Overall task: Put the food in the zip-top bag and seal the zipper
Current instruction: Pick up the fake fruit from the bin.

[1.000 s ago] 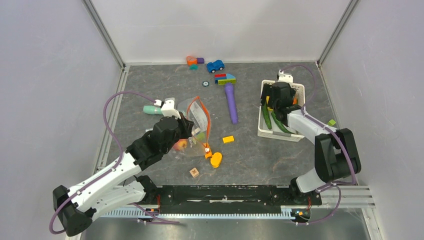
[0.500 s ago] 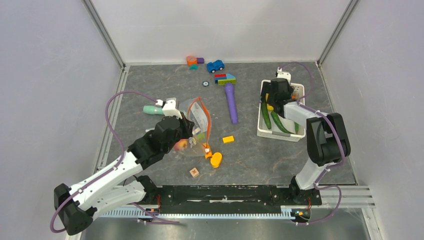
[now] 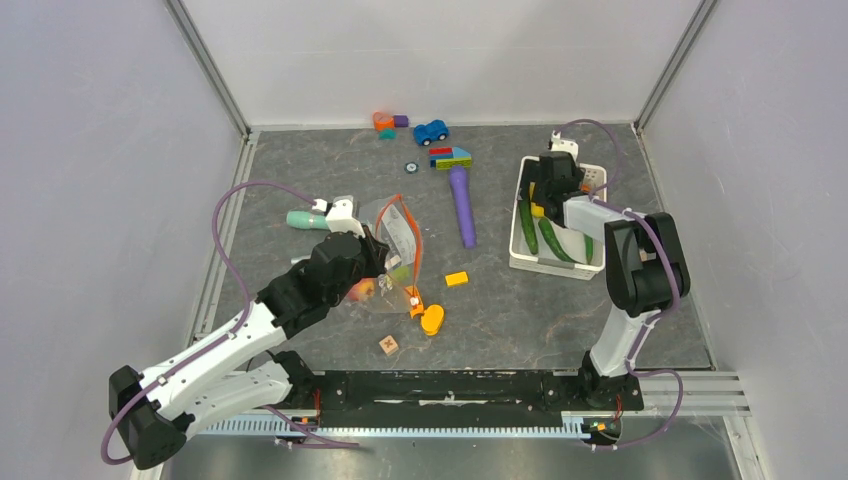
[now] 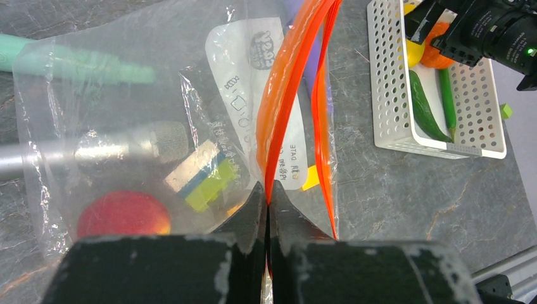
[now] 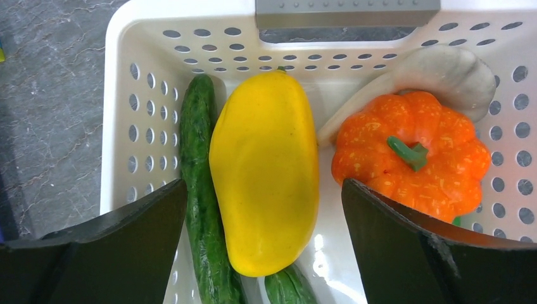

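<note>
Overhead, the zip-top bag (image 3: 392, 232) lay left of centre on the grey counter (image 3: 520, 320), with the left pincer (image 3: 375, 256) at its near edge. From the left wrist, that pincer (image 4: 267, 201) was pinched fully closed on the orange-red zipper (image 4: 286, 95), the 2 tips meeting on the strip where it ran up and away from the camera. The bag's mouth gaped a little, its 2 zipper halves apart further up. A white label (image 4: 253, 82) showed on the clear film, and 1 red fruit (image 4: 123, 214) sat low in the bag near the pincer. A green-and-white block showed through the plastic; inside or beneath, could not tell. The right pincer (image 3: 548, 192) hung over the far end of the white basket (image 3: 545, 268) at the counter's right side. From the right wrist, its jaws stood wide and gripped nothing, 1 finger on either side of the yellow squash (image 5: 266, 171). In the basket (image 5: 120, 95), a cucumber (image 5: 199, 158) lay touching the squash's left flank; an orange pumpkin (image 5: 411, 152) sat right of the squash, and a white garlic-like piece (image 5: 443, 73) lay behind the pumpkin. A purple tool (image 3: 462, 205) lay between bag and basket.
</note>
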### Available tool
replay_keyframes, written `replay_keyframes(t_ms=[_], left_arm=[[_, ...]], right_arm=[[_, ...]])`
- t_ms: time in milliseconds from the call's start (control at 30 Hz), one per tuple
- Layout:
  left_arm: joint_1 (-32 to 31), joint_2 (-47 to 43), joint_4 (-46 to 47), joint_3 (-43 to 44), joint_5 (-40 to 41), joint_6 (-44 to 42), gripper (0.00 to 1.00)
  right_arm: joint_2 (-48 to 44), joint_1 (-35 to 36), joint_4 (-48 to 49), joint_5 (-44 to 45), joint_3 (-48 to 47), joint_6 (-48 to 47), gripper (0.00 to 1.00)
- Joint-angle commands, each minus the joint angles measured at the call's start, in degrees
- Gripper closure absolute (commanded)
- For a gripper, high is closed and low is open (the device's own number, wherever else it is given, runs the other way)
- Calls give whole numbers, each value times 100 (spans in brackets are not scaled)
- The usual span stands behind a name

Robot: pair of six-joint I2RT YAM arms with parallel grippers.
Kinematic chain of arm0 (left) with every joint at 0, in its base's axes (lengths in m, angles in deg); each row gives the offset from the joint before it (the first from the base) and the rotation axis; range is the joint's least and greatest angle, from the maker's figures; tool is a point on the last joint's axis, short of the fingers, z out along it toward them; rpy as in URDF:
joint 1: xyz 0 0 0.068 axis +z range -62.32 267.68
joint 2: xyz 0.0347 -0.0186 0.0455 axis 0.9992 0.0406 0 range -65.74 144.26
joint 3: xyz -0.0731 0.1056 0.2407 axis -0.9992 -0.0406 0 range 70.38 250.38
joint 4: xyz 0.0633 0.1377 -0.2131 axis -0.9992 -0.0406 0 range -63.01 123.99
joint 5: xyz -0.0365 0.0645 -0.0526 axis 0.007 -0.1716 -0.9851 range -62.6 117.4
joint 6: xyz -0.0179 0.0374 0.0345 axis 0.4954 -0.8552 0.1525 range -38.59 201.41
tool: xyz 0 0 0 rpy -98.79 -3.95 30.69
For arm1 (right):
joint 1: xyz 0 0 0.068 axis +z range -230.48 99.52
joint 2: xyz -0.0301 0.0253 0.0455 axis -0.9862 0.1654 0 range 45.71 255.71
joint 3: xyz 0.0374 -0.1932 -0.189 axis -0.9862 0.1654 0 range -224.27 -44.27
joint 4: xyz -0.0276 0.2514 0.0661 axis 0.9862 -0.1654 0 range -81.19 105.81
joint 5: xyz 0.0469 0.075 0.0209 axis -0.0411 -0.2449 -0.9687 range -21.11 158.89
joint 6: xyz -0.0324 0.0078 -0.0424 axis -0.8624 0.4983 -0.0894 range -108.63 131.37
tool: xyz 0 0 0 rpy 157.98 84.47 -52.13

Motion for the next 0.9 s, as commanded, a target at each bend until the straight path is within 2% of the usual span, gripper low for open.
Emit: replay_keyframes(t_ms=[0,167,467,567,733,867], left_arm=[[34,7,135,61,28,-106,98],[34,8,135,58,27,-106,98],[34,-22,126,54,12,-96,98],[34,-37,128,50,6,-95,98],[34,-50,126,52,-8,-98,98],[34,-56,127,50,-17,-96,98]], right_arm=[[193,-20,91,-1,-201,-6,2],[300,-19,113,31,-227,-18,2],[439,-20,109,87,-282,78,14],[387,-20,178,160,-228,77,26],[126,-19,439,258,-15,96,53],[-208,-19,422,285,109,10,57]])
